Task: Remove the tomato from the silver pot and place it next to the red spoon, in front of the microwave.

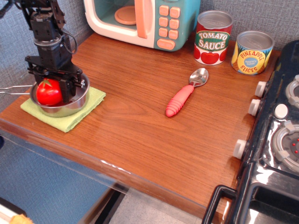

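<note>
The tomato point(48, 93) is red and glossy, with its green stem top facing up and left. It sits between the fingers of my black gripper point(52, 88), inside the silver pot point(78, 101) at the table's left edge. The gripper is shut on the tomato, which still sits low within the pot's rim. The pot's thin wire handle point(14, 88) points left. The red spoon point(183, 95) lies mid-table, bowl toward the back, far to the right of the gripper. The teal and cream microwave point(145, 21) stands at the back.
The pot rests on a green cloth point(70, 119). A tomato sauce can point(213, 37) and a pineapple slices can point(252, 52) stand at the back right. A black toy stove point(275, 140) borders the right side. The table's front edge runs diagonally below the cloth.
</note>
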`<state>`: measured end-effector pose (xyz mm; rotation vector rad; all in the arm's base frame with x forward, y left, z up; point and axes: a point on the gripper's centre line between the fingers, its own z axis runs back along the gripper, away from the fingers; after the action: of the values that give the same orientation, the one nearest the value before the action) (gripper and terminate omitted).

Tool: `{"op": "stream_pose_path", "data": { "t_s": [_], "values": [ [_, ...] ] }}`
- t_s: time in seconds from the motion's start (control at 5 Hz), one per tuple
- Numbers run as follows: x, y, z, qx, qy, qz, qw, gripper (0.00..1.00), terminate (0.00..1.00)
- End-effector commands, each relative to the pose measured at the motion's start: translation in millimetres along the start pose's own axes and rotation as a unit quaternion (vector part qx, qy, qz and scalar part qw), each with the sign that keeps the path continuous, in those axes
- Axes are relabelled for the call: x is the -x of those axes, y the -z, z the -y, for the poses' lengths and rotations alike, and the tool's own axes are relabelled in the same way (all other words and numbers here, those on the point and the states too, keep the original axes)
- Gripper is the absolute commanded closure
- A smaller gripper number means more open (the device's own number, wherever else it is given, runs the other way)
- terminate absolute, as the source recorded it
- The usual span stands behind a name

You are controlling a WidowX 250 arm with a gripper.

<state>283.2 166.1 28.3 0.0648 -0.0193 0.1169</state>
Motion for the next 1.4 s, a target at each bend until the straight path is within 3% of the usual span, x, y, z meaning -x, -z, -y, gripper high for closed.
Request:
{"op": "stream_pose_path", "data": {
  "t_s": [0.0, 0.2, 0.4, 0.6, 0.8, 1.0, 1.2],
  "values": [
    [-9, -66, 23, 0.004, 0.025, 0.073, 0.997, 1.0, 0.0],
    [-10, -102, 67, 0.016, 0.063, 0.102, 0.9926, 1.0, 0.0],
    [1, -93, 115, 0.035, 0.094, 0.055, 0.9934, 1.0, 0.0],
    [19, -77, 164, 0.026, 0.087, 0.008, 0.9958, 1.0, 0.0],
    [6, -57, 180, 0.017, 0.048, -0.034, 0.9981, 1.0, 0.0],
    [-26, -48, 170, 0.035, 0.011, -0.04, 0.9985, 1.0, 0.0],
    [-50, -41, 178, 0.047, 0.023, -0.041, 0.9978, 1.0, 0.0]
  ]
}}
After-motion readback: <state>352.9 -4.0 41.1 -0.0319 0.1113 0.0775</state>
